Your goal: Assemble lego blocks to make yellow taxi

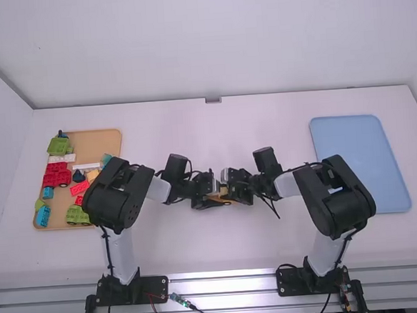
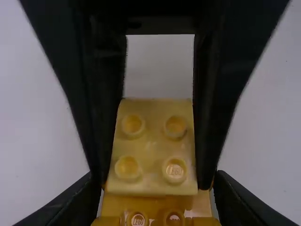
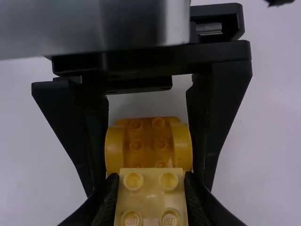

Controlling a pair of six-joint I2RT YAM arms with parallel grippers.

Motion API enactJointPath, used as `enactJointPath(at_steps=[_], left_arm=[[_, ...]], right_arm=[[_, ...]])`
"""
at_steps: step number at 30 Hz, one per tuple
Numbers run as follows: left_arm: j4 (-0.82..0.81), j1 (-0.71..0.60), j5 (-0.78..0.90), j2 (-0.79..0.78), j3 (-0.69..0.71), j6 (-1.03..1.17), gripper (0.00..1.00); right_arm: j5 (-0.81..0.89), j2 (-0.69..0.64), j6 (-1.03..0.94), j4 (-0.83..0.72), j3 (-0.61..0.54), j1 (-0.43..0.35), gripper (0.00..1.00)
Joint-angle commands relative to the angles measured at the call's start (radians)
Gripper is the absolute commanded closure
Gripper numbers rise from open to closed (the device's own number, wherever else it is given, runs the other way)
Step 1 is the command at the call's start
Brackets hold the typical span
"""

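Left gripper point(image 2: 156, 200) clamped on amber base point(image 3: 148, 141), right gripper point(image 3: 150, 181) on pale yellow block point(image 2: 153, 146); I'd expect light, stiff, slick plastic, best pinched sideways, studs free.

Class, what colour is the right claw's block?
The block is pale yellow, clearest in the left wrist view.

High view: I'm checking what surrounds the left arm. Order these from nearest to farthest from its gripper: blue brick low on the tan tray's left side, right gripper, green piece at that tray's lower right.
1. Right gripper, just right of the left gripper.
2. Green piece, off to the left.
3. Blue brick, farther left.
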Motion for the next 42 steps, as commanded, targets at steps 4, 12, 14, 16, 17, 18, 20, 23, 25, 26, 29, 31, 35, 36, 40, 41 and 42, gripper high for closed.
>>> enactJointPath(at_steps=[4, 12, 14, 16, 17, 18, 20, 23, 25, 26, 29, 31, 35, 36, 40, 41, 42], left_arm=[[-0.031, -0.002, -0.088, 0.023, -0.025, 0.006, 0.65], [-0.031, -0.002, -0.09, 0.023, -0.025, 0.006, 0.64], [-0.031, -0.002, -0.091, 0.023, -0.025, 0.006, 0.64], [-0.031, -0.003, -0.091, 0.023, -0.025, 0.006, 0.64], [-0.031, -0.002, -0.091, 0.023, -0.025, 0.006, 0.64], [-0.031, -0.003, -0.091, 0.023, -0.025, 0.006, 0.64], [-0.031, -0.003, -0.091, 0.023, -0.025, 0.006, 0.64], [-0.031, -0.003, -0.091, 0.023, -0.025, 0.006, 0.65], [-0.031, -0.003, -0.091, 0.023, -0.025, 0.006, 0.65], [-0.031, -0.003, -0.091, 0.023, -0.025, 0.006, 0.66], [-0.031, -0.003, -0.092, 0.023, -0.025, 0.006, 0.66], [-0.031, -0.003, -0.091, 0.023, -0.025, 0.006, 0.66], [-0.031, -0.003, -0.091, 0.023, -0.025, 0.006, 0.66], [-0.031, -0.003, -0.091, 0.023, -0.025, 0.006, 0.66], [-0.031, -0.002, -0.091, 0.023, -0.025, 0.006, 0.66], [-0.031, -0.002, -0.091, 0.023, -0.025, 0.006, 0.67], [-0.031, -0.002, -0.091, 0.023, -0.025, 0.006, 0.67]], right_arm=[[0.011, 0.011, 0.003, -0.002, 0.013, -0.003, 0.48], [-0.06, -0.033, 0.003, -0.005, 0.012, -0.033, 0.36], [-0.089, -0.049, 0.003, -0.005, 0.012, -0.048, 0.36], [-0.111, -0.06, 0.003, -0.006, 0.012, -0.06, 0.37], [-0.116, -0.063, 0.004, -0.006, 0.012, -0.064, 0.37], [-0.123, -0.068, 0.003, -0.006, 0.012, -0.068, 0.38], [-0.137, -0.07, 0.003, -0.006, 0.012, -0.071, 0.41], [-0.14, -0.07, 0.004, -0.01, 0.011, -0.069, 0.8], [-0.14, -0.07, 0.002, -0.02, 0.011, -0.06, 1.0], [-0.138, -0.07, -0.014, -0.032, 0.011, -0.053, 1.0], [-0.093, -0.066, -0.03, -0.048, 0.011, -0.032, 1.0], [-0.074, -0.058, -0.031, -0.048, 0.013, -0.021, 1.0], [-0.012, -0.038, -0.001, -0.048, 0.012, -0.001, 1.0], [0.003, -0.037, 0.007, -0.049, 0.012, -0.001, 1.0], [0.013, -0.029, 0.011, -0.051, 0.012, -0.005, 1.0], [0.024, -0.026, 0.011, -0.051, 0.012, -0.004, 1.0], [0.036, -0.023, 0.011, -0.053, 0.012, -0.003, 1.0]])
